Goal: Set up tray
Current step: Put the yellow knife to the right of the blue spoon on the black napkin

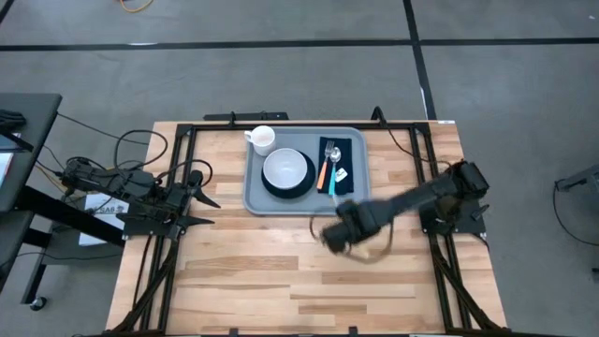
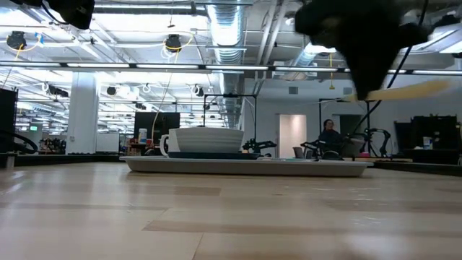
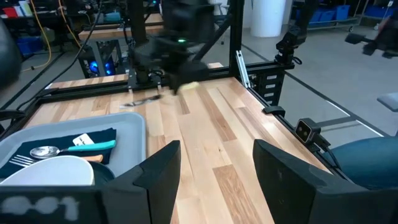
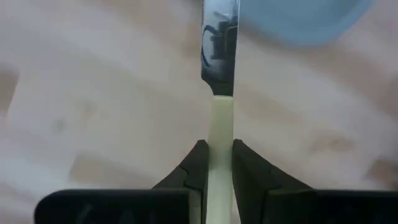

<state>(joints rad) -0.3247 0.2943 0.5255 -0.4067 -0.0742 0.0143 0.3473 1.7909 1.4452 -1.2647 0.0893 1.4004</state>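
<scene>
Right gripper (image 4: 215, 165) clenched on pale-handled metal knife (image 4: 219, 56), above wooden surface (image 1: 281, 271) beside light grey-blue rectangular plastic tray (image 1: 255, 192); left gripper (image 3: 214, 171) released, waiting at the surface's left edge.

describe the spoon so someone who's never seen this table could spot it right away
Find the grey-blue tray at the far middle of the wooden table; a dark navy napkin lies in its right part. The spoon lies on that napkin, right of the bowl. Its teal handle sets it apart from the orange-handled fork beside it.
</scene>
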